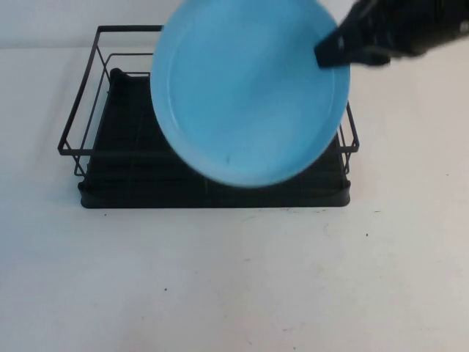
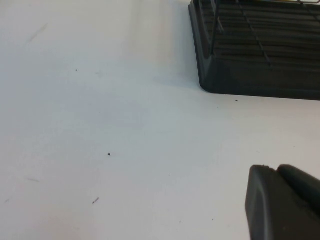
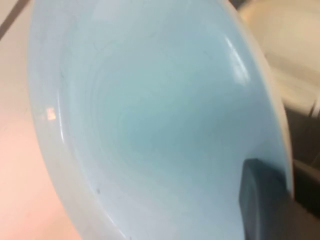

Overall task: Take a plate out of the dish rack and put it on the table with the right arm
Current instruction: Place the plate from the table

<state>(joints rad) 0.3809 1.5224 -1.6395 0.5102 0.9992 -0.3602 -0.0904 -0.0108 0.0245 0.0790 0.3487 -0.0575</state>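
- The left gripper (image 2: 280, 205) shows only as a dark finger in its own wrist view, low over the table (image 1: 234, 279), apart from the dish rack's tray corner; it is shut and empty.
- The dish rack (image 1: 110, 158) sits on the table.
- The plate (image 1: 249, 88) hangs tilted in the air above the rack, facing the camera.
- The right gripper (image 1: 333, 51) pinches the plate's rim on the rack's right side.
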